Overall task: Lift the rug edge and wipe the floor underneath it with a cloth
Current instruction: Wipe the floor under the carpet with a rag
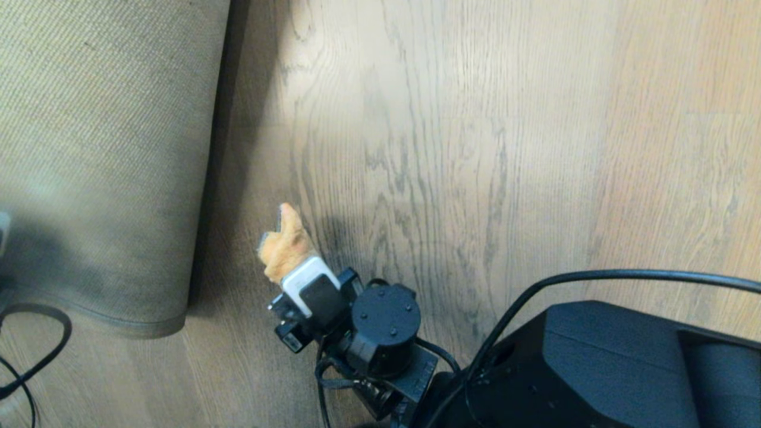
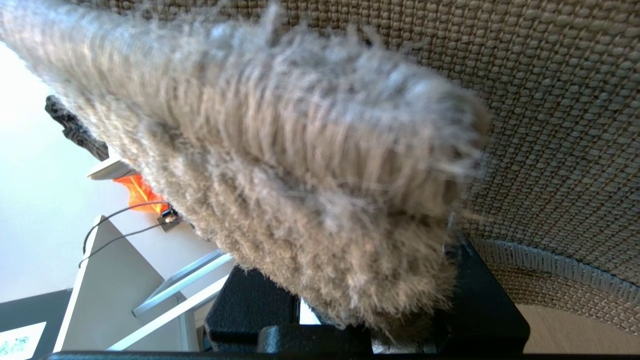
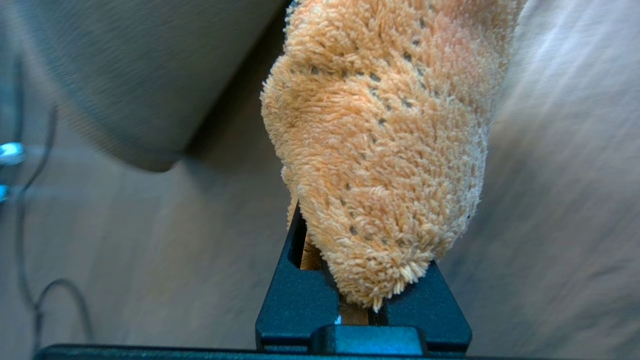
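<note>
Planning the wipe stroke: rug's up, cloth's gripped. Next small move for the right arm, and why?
Probably lower the right gripper so the cloth presses onto the floor. The left gripper holds the rug edge lifted, backing showing, the bared planks lie beside it, and the cloth seems to hang above them.

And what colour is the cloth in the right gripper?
Orange-tan and fluffy; the cloth shows best in the right wrist view.
</note>
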Available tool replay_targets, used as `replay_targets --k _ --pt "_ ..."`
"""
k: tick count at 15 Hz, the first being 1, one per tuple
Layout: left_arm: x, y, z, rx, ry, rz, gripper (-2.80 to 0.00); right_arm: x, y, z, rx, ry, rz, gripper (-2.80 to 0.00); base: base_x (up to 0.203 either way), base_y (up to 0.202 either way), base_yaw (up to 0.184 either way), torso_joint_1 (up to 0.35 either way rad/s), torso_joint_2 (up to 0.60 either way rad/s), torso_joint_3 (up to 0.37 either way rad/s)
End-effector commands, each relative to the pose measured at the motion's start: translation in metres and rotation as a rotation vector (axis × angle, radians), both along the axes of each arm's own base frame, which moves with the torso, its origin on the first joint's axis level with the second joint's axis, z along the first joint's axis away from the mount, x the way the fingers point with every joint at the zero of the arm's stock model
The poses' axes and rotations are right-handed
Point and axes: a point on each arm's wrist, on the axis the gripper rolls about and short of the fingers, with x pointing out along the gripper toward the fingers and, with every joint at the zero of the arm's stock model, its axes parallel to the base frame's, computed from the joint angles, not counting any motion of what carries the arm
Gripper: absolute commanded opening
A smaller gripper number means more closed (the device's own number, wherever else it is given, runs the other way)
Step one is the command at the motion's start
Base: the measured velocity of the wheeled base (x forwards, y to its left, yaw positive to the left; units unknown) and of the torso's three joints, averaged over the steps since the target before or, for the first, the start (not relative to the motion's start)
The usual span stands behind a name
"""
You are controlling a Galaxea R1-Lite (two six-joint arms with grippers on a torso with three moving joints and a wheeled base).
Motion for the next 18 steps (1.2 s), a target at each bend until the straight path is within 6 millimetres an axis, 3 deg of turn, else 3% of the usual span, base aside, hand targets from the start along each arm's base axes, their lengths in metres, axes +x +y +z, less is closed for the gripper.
replay_targets --k 1,6,11,13,18 --pt "-0.001 0.0 0.004 0.014 -0.042 0.005 -2.8 -0.015 0.01 -0.012 -0.019 0.007 0.038 -2.8 0.0 0.0 0.0 0.0 0.0 0.0" --pt "-0.002 0.0 0.003 0.013 -0.037 0.006 -2.8 -0.012 0.012 -0.025 -0.042 0.022 0.034 -2.8 0.0 0.0 0.0 0.0 0.0 0.0" --pt "-0.002 0.0 0.001 0.01 -0.026 0.006 -2.8 0.019 0.005 -0.042 -0.052 0.033 -0.03 -2.8 0.0 0.0 0.0 0.0 0.0 0.0" --pt "-0.001 0.0 0.0 0.008 -0.02 0.006 -2.8 0.037 0.0 -0.039 -0.036 0.025 -0.066 -2.8 0.0 0.0 0.0 0.0 0.0 0.0" --pt "0.0 0.0 -0.001 0.007 -0.014 0.005 -2.8 0.084 -0.014 -0.01 0.036 -0.019 -0.163 -2.8 0.0 0.0 0.0 0.0 0.0 0.0"
